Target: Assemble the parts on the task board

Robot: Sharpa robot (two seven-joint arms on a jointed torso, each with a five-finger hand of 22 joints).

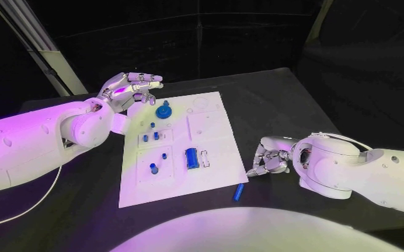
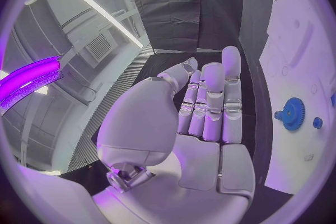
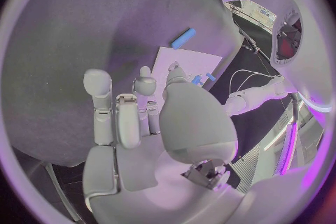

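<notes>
- The task board (image 1: 215,147) is sitting pretty much in the middle of the black surface (image 1: 278,97), a bit skewed.
- A blue gear (image 1: 165,112) stands near the board's far-left corner, with a few small blue pegs (image 1: 152,137) in a block down its left side.
- Closer to the board's near edge there's a blue cylinder part (image 1: 192,158) lying in a recess, and another small blue piece (image 1: 154,166) in the block just left of it.
- One loose blue stick (image 1: 239,191) is off the board, lying on the surface right by the board's near-right corner.
- Left hand (image 1: 131,90) hovers just past the board's far-left corner, near the gear. Its fingers (image 2: 212,101) are stretched out side by side and it's holding nothing.
- Right hand (image 1: 271,158) is down by the board's right edge, near the loose stick but not touching it. Fingers (image 3: 143,89) somewhat bent with gaps between them, nothing in them as far as I can see.
</notes>
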